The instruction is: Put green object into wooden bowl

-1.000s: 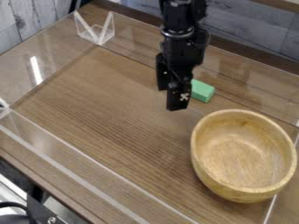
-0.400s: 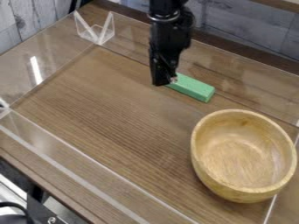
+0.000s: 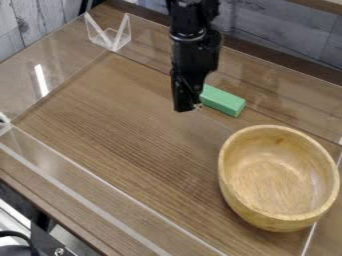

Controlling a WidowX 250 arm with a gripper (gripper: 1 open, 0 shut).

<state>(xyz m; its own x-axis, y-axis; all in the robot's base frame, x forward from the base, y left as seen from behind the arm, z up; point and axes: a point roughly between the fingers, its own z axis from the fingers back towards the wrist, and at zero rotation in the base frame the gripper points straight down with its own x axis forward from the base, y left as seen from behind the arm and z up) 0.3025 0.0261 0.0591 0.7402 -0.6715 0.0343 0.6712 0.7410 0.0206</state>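
The green object (image 3: 223, 101) is a small bright-green bar lying flat on the wooden tabletop, behind and left of the wooden bowl (image 3: 230, 160). The bowl is large, round and light tan, with nothing in it, and sits at the right front. My gripper (image 3: 183, 104) points straight down with its black fingers together. Its tips are low over the table, right at the bar's left end. That end is hidden behind the fingers, so I cannot tell whether they pinch it.
The dark wood tabletop (image 3: 120, 130) is ringed by low clear plastic walls, with a clear plastic stand (image 3: 107, 34) at the back left corner. The table's front edge runs diagonally along the lower left.
The fingers were apart in front of the bar and have since closed. The gripper shifted left, so more of the bar shows. The bar and the bowl stay put.
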